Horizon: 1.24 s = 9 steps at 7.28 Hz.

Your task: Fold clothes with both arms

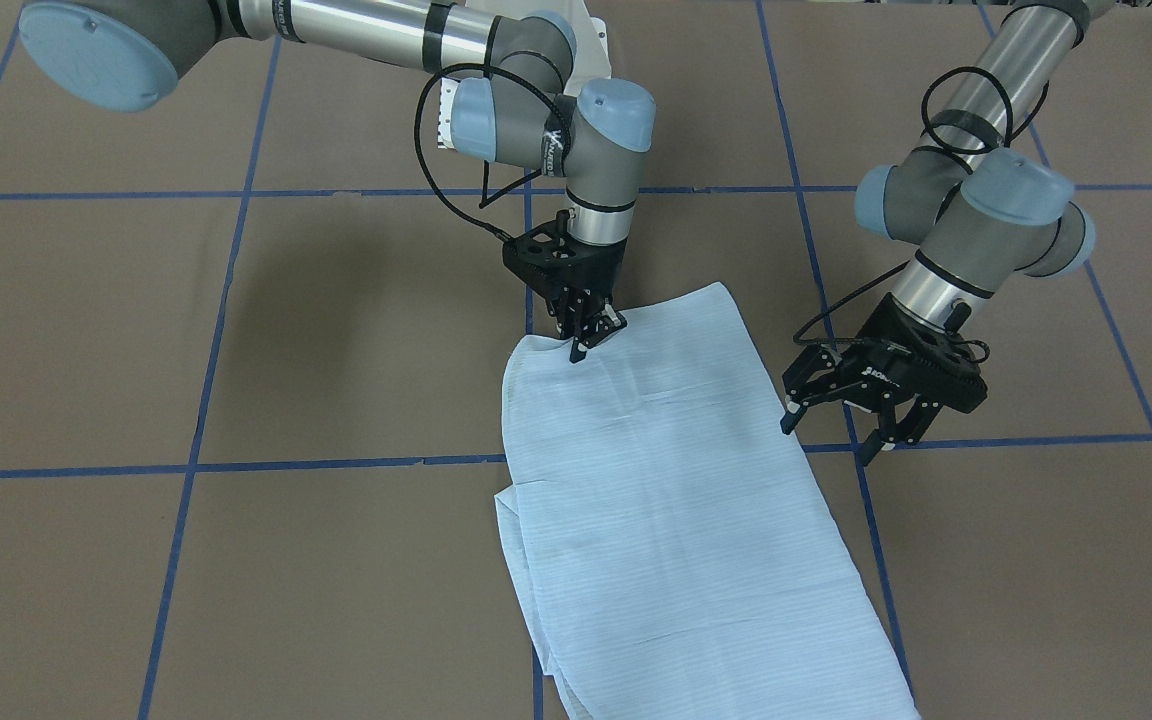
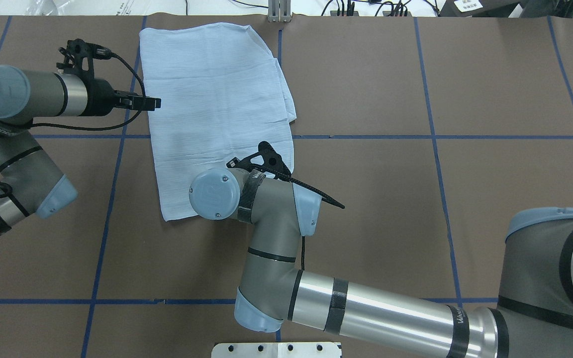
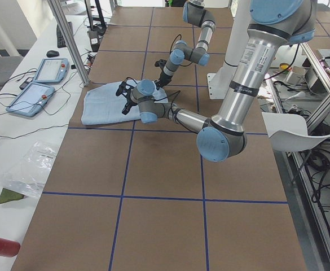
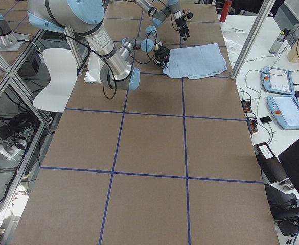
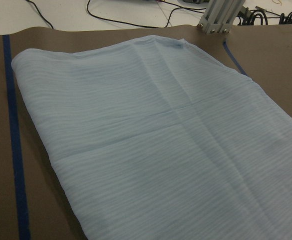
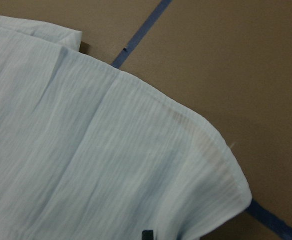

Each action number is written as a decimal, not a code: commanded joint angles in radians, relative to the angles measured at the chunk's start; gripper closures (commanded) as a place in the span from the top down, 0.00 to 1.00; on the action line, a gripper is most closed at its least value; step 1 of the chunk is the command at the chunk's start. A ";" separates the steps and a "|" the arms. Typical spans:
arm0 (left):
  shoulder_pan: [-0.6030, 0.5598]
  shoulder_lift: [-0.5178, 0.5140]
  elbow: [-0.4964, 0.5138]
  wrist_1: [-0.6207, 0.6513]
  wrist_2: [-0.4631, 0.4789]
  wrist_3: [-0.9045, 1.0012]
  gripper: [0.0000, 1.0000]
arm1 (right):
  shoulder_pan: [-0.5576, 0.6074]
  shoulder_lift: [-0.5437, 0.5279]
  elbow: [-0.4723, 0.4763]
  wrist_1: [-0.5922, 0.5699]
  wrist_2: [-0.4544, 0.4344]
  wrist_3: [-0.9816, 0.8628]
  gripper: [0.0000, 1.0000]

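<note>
Front view: the cloth (image 1: pixel 656 480) lies on the table (image 1: pixel 236 350), folded flat into 1 long panel that runs away from the robot. The right gripper (image 1: pixel 588 338) is down on the corner nearest the robot. Its fingers are drawn narrow and seem to pinch the hem. The left gripper (image 1: pixel 829 432) hangs just beside the long edge on the robot's left, spread wide, holding nothing and clear of the cloth.

Overhead: the cloth's far end lies near the table's far edge. The left gripper points at the left edge about midway along. The right wrist hides its own gripper over the near right corner.

Side views: the cloth shows as a flat pale pad on the side away from the robot. The fingers are too small to judge.

Left wrist: cloth fills the view, with 2 faint creases crossing.

Right wrist: the rounded corner shows close up, with 1 fingertip (image 6: pixel 147 234) at the bottom edge.

The cloth looks thin, light and limp, so it will likely sag and its layers may part. The best hold is probably through all layers at the hems, with 1 gripper on each corner of the same end, lifting together.
</note>
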 commanded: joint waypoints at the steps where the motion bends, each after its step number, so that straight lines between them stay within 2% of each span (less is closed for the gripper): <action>1: 0.000 0.000 0.000 0.000 -0.001 0.000 1.00 | 0.000 0.002 -0.012 0.005 -0.017 -0.001 0.30; 3: 0.000 0.000 0.000 0.000 -0.001 0.000 1.00 | -0.001 0.019 -0.030 0.005 -0.018 -0.002 0.37; 4: 0.000 0.000 0.000 0.000 -0.001 0.000 1.00 | -0.002 0.028 -0.044 0.005 -0.018 -0.002 0.36; 5: 0.000 0.000 0.000 0.000 -0.001 0.000 1.00 | -0.002 0.030 -0.044 0.006 -0.018 0.001 0.24; 6: 0.000 0.000 -0.002 0.000 -0.001 -0.002 1.00 | 0.000 0.033 -0.044 0.006 -0.018 0.004 0.00; 9: 0.000 0.000 -0.006 0.000 -0.001 -0.009 1.00 | 0.005 0.034 -0.032 0.008 -0.015 0.006 0.00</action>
